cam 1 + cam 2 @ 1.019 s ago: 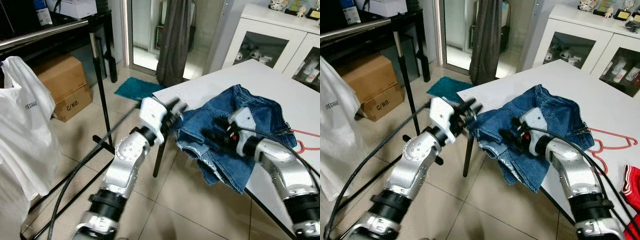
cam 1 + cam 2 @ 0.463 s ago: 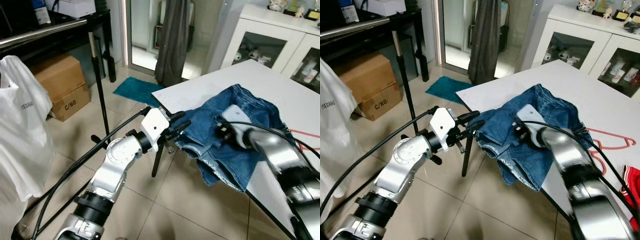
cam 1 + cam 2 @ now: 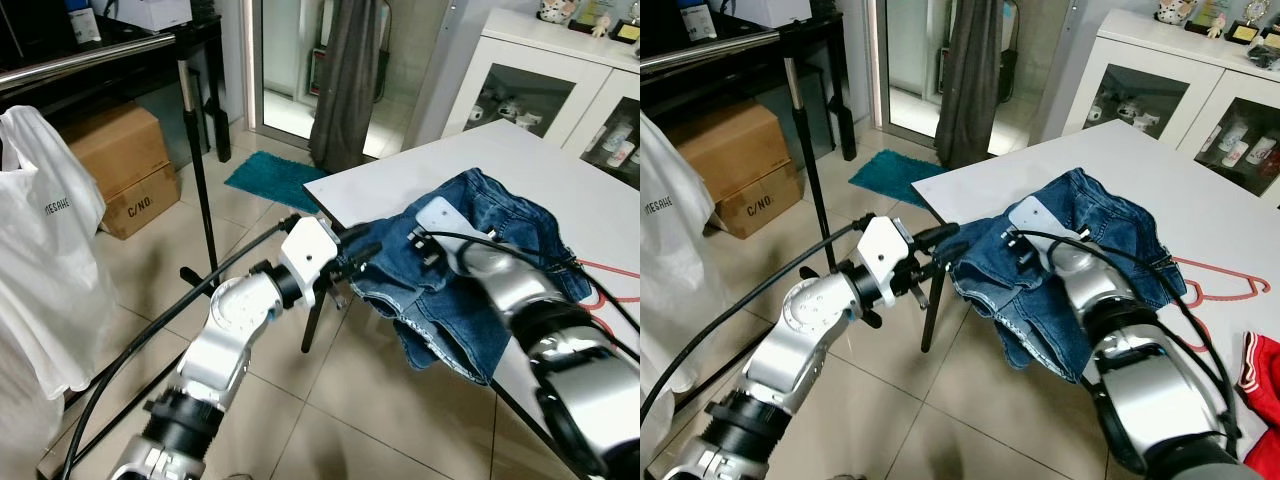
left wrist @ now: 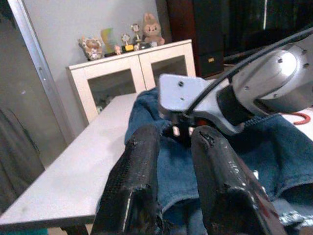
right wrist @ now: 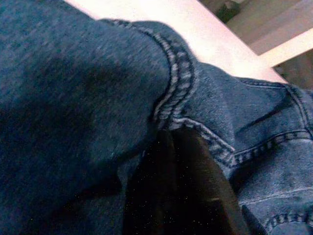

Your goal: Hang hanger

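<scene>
In the left eye view, blue denim shorts lie bunched on the white surface and hang off its edge at about 7 o'clock. The left pincer reaches in at 9 o'clock of the shorts, right at the cloth edge, likely to hold it up. The right pincer is on top of the shorts, its fingers closed on the cloth.

In the right eye view, the red hanger lies flat on the surface at 3 o'clock of the shorts, partly tucked under them. Nothing holds it yet.

In the left wrist view, the two black fingers sit near each other with a small gap, in front of the denim.

In the right wrist view, dark fingers are closed on the cloth at a seam.
</scene>
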You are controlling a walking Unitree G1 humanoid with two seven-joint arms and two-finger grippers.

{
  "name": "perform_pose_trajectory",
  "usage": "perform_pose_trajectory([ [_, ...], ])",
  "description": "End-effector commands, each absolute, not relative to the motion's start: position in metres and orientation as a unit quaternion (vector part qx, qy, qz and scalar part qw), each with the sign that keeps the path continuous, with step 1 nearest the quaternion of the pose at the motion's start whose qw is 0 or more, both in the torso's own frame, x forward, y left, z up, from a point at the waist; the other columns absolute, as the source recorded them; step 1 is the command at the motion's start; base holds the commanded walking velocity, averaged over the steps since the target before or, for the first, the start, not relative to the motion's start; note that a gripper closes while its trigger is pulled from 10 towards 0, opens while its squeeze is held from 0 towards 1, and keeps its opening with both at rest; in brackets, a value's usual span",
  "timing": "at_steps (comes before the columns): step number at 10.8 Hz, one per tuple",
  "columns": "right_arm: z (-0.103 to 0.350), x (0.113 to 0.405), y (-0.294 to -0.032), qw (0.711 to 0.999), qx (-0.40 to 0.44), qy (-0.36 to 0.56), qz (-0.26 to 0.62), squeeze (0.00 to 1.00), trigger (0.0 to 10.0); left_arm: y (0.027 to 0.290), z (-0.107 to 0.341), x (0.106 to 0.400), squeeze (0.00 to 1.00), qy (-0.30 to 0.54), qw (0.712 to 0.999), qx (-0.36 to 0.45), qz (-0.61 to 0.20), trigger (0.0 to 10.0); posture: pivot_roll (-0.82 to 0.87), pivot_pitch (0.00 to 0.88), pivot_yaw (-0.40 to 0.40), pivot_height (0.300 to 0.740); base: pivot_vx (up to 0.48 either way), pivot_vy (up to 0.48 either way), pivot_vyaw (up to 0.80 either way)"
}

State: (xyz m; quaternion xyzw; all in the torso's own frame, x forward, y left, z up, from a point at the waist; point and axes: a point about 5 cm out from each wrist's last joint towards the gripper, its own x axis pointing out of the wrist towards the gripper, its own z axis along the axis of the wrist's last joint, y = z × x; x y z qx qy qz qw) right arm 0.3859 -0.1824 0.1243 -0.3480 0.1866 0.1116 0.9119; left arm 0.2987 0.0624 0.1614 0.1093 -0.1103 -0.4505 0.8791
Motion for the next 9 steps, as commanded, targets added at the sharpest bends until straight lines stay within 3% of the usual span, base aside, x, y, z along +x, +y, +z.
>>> perform_pose_trajectory([
  [1,0.132,0.39,-0.188,0.915,-0.358,0.17,0.077,0.0,0.0,0.057,0.165,0.296,0.0,-0.115,0.873,0.112,-0.46,10.0,0.17,0.032,-0.09,0.74,0.0,0.0,0.0],
  [3,0.137,0.391,-0.198,0.922,-0.358,0.143,0.015,0.0,0.0,0.055,0.166,0.296,0.0,-0.113,0.872,0.111,-0.464,10.0,0.17,0.031,-0.084,0.74,0.0,0.0,0.0],
  [4,0.151,0.394,-0.203,0.953,-0.291,0.083,-0.033,0.0,0.0,0.053,0.165,0.295,0.0,-0.113,0.871,0.109,-0.466,10.0,0.15,0.03,-0.082,0.74,0.0,0.0,0.0],
  [6,0.164,0.396,-0.204,0.979,-0.2,0.034,-0.035,0.0,3.7,0.051,0.165,0.295,0.0,-0.112,0.87,0.107,-0.468,10.0,0.14,0.03,-0.08,0.74,0.0,0.0,0.0],
  [7,0.167,0.395,-0.207,0.986,-0.161,0.033,0.0,0.0,10.0,0.049,0.165,0.295,0.0,-0.113,0.869,0.105,-0.469,10.0,0.14,0.031,-0.08,0.74,0.0,0.0,0.0],
  [9,0.173,0.388,-0.223,0.984,-0.162,0.035,0.069,0.0,10.0,0.049,0.165,0.296,0.0,-0.113,0.87,0.104,-0.469,10.0,0.12,0.031,-0.078,0.74,0.0,0.0,0.0],
])
